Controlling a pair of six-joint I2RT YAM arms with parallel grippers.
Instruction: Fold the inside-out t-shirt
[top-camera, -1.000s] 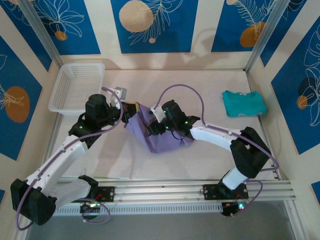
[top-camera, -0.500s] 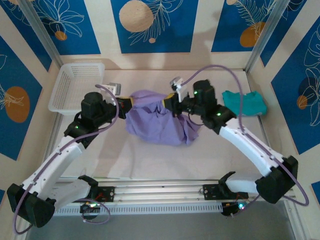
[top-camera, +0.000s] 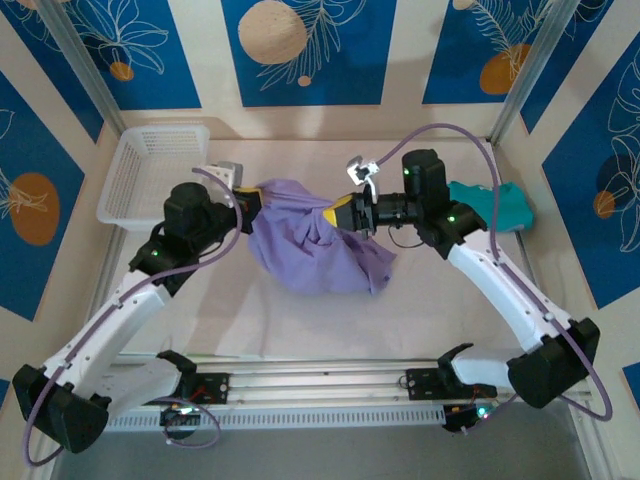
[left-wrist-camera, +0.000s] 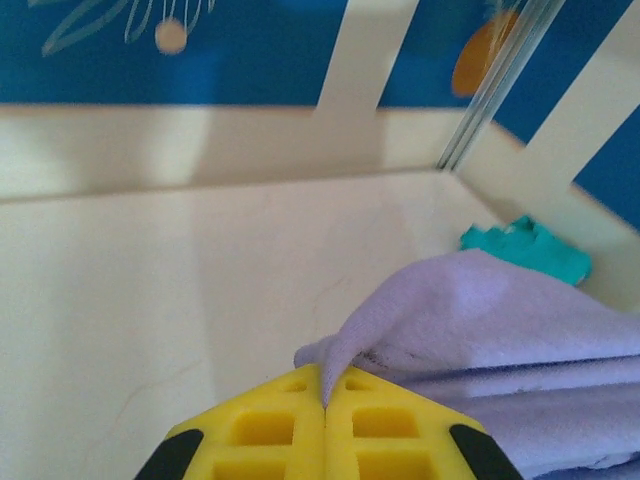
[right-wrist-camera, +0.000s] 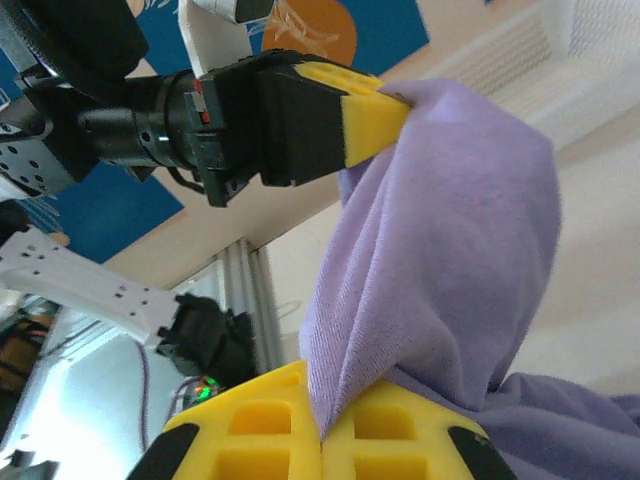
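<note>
The lavender inside-out t-shirt (top-camera: 315, 250) hangs bunched between my two grippers over the middle of the table, its lower part drooping to the surface. At the shirt's upper left edge, my left gripper (top-camera: 258, 203) is shut on a fold of the fabric. My right gripper (top-camera: 335, 213) is shut on the cloth at the upper right. In the left wrist view a thin point of the shirt (left-wrist-camera: 480, 310) is pinched in the left gripper (left-wrist-camera: 323, 385). Cloth (right-wrist-camera: 450, 260) runs from my right gripper (right-wrist-camera: 322, 415) up to the left gripper (right-wrist-camera: 385, 115) in the right wrist view.
A white plastic basket (top-camera: 150, 170) stands at the back left corner. A folded teal garment (top-camera: 505, 205) lies at the back right, behind my right arm, and also appears as the teal garment (left-wrist-camera: 525, 250) by the far wall. Blue-and-cream walls close in three sides.
My right arm swung from low over the shirt up and back to the right, and its jaws shut on the fabric. The shirt rose and stretched between both grippers. The left gripper shifted slightly back.
</note>
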